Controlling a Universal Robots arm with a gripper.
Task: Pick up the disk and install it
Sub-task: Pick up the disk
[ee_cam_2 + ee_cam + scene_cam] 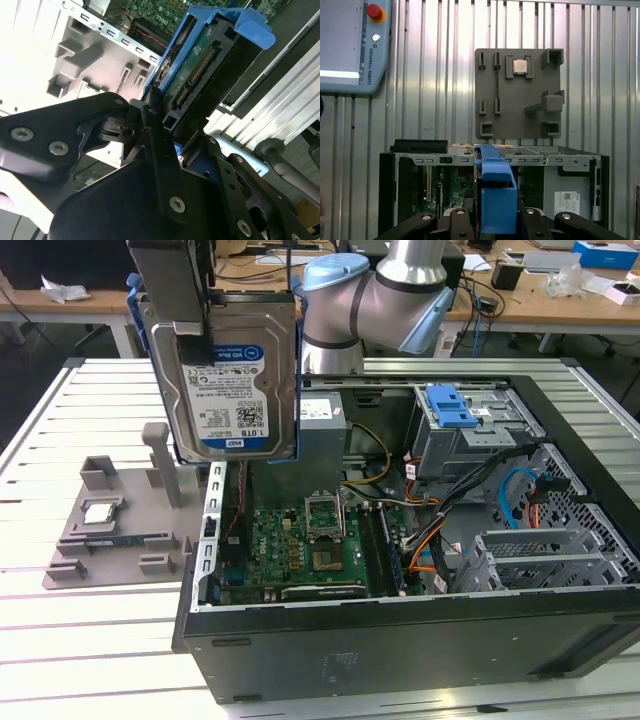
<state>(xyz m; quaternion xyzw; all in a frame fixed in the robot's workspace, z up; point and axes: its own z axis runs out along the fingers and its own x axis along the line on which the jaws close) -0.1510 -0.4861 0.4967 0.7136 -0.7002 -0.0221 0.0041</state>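
Over the slatted table [100,620], the raised arm's [370,300] jaws clench the disk [235,380] upright.

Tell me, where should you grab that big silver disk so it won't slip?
Its upper end, coming from above, pinching the two broad flat faces. The disk is thin and hangs upright, so those faces probably give the firmest hold. The end effector grips it that way above the computer case.

Barcoded blue-and-white label [232,400] on the disk [262,328]
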